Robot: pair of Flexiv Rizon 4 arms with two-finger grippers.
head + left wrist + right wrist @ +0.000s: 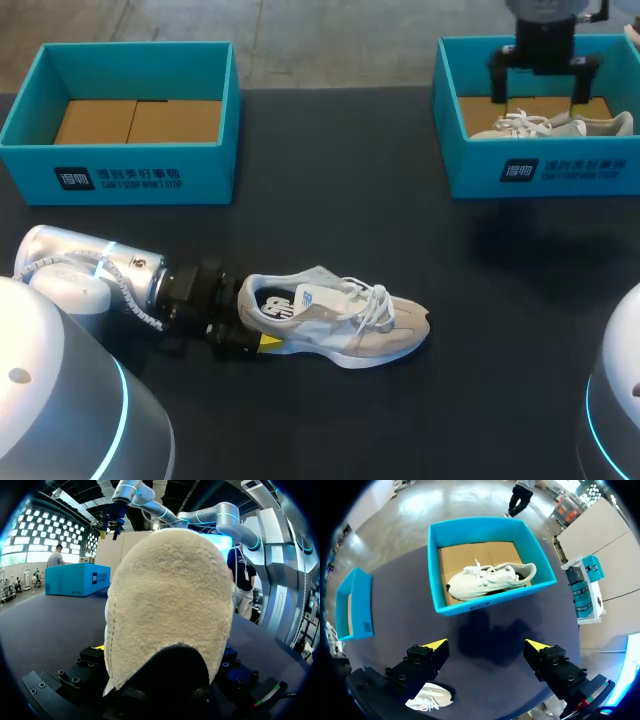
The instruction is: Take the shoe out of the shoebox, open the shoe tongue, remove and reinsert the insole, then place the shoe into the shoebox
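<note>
A white and beige shoe (pixel 340 318) lies on its sole on the dark table, toe pointing right. My left gripper (pixel 256 320) is low at its heel. The beige heel (pixel 170 605) sits between the open fingers, and one yellow tip (pixel 268 342) shows beside the sole. A second white shoe (pixel 560 125) lies in the teal shoebox (pixel 540 172) at the back right. My right gripper (pixel 538 88) hangs open above the table in front of that box. In the right wrist view the boxed shoe (pixel 490 580) is ahead of the right gripper (pixel 486 645), well clear of its fingers.
An empty teal shoebox (pixel 120 178) with a brown cardboard floor stands at the back left. Dark tabletop (pixel 340 200) lies between the two boxes and in front of the right box.
</note>
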